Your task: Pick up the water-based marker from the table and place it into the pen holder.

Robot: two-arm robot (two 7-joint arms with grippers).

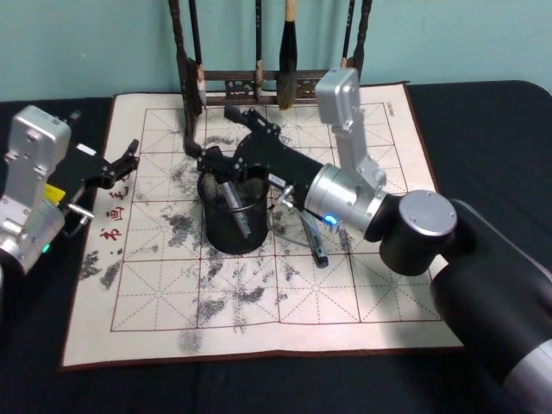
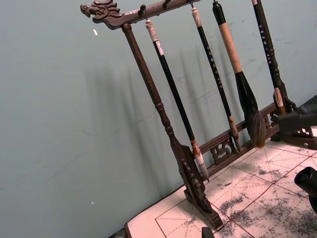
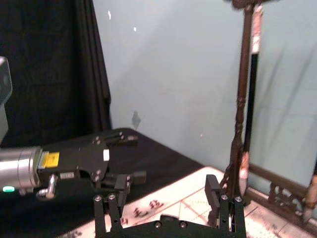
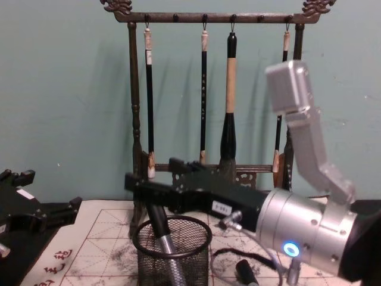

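The left end effector (image 1: 128,162) is parked at the left edge of the mat (image 1: 362,293), fingers spread and empty. Mid-surface (image 1: 483,112), the water-based marker (image 1: 236,207) leans steeply upright inside the pen holder (image 1: 216,237). It is directly beneath the right end effector (image 1: 216,135), whose fingers are parted and seemingly clear of it.
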